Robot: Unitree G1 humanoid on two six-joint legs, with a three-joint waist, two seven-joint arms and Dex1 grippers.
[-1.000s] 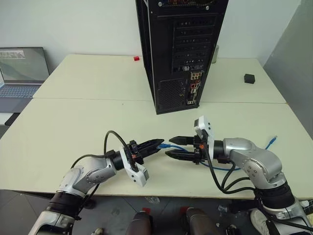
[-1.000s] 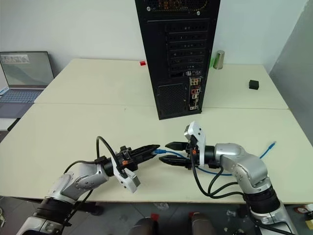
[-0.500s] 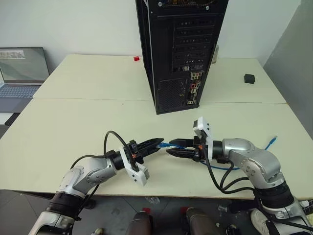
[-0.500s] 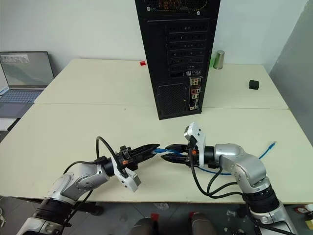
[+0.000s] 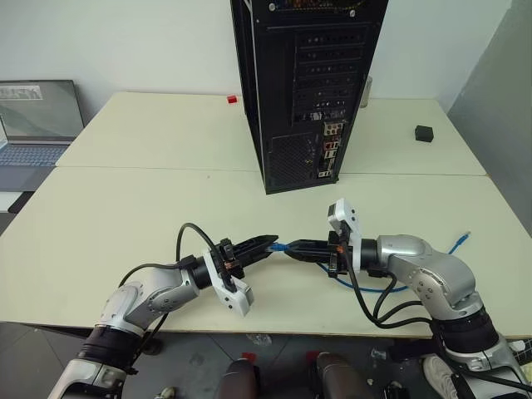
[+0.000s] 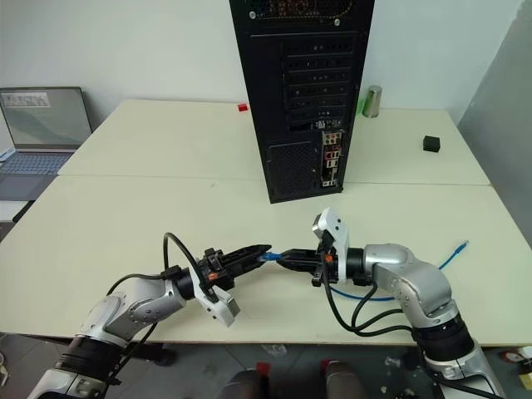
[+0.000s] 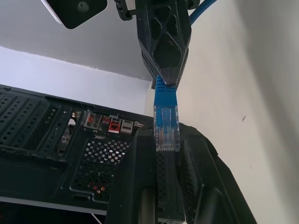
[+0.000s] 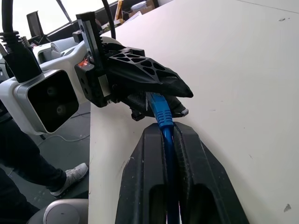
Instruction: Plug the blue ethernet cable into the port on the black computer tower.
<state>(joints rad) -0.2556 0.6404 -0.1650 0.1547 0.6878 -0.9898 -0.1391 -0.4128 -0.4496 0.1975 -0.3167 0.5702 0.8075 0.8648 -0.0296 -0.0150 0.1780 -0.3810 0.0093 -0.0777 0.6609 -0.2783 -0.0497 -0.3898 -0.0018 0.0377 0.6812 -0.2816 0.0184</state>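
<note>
The blue ethernet cable [image 5: 281,246] is held just above the table's front edge between both grippers. My left gripper [image 5: 271,240] is shut on its clear plug [image 7: 167,133], which points back toward my left arm. My right gripper [image 5: 293,248] faces the left one tip to tip and is shut on the cord [image 8: 161,111] just behind that plug. The rest of the cord loops under my right arm, and its far end [image 5: 464,239] lies on the table at the right. The tower stands upright at the table's middle, with its rear ports [image 5: 331,151] facing me.
An open grey laptop [image 5: 37,125] sits at the far left. A small red piece [image 5: 232,99] lies behind the tower's left side. A black block [image 5: 424,133] and a metal can [image 6: 372,100] stand at the back right.
My right gripper's fingers have closed from half open onto the blue cord. Both arms have stayed in place, and the left gripper has kept its hold.
</note>
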